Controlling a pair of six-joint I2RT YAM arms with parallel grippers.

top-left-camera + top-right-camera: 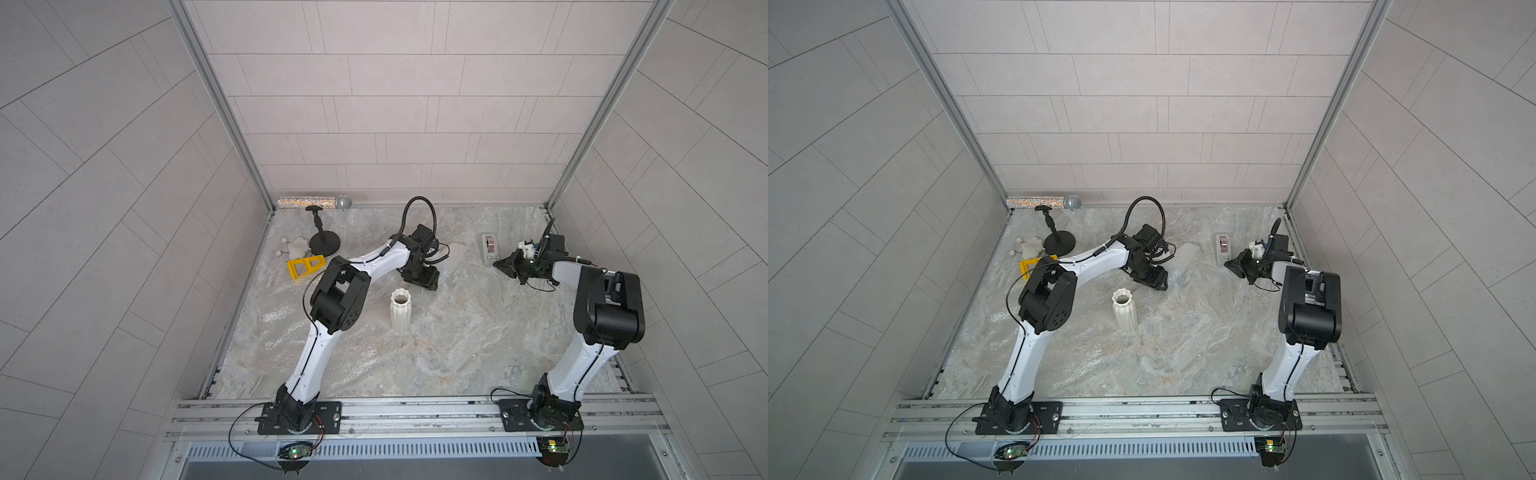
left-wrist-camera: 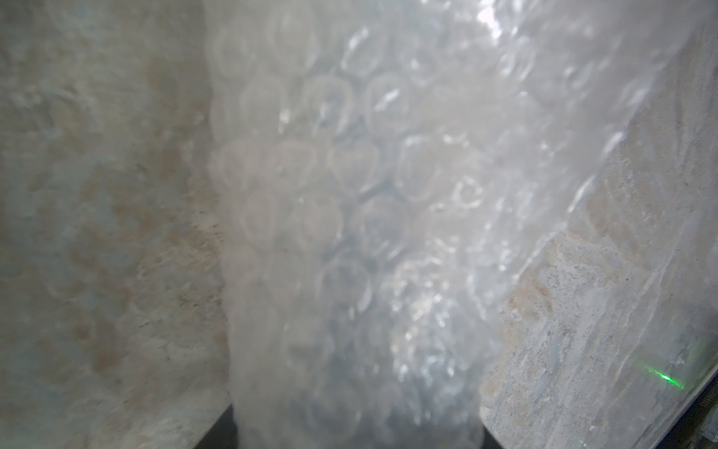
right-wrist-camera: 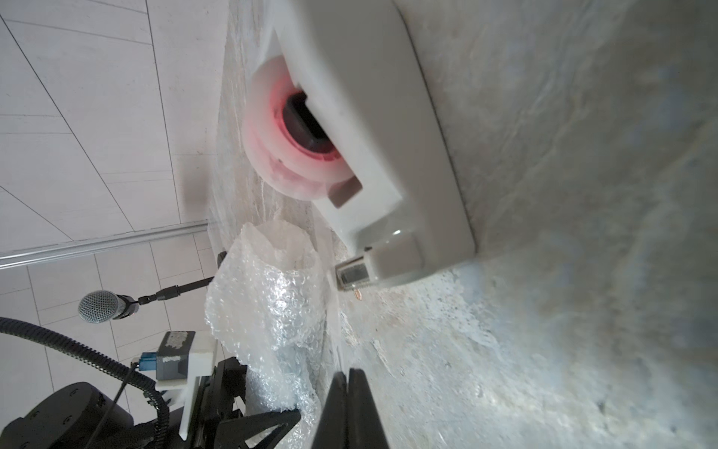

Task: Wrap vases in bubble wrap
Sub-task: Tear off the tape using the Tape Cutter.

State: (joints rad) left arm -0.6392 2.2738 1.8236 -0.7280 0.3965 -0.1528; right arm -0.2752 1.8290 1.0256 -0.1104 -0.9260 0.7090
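Note:
A white ribbed vase stands upright mid-table on a flat, faintly shiny sheet of bubble wrap. Behind it my left gripper is closed round a rolled bundle of bubble wrap. A bluish shape shows faintly inside the bundle; the blue vase itself is hidden. My right gripper is shut and empty, low over the table beside the tape dispenser.
The grey tape dispenser sits at the back right. At the back left are a glittery microphone, a black stand, a yellow plastic piece and a small white object.

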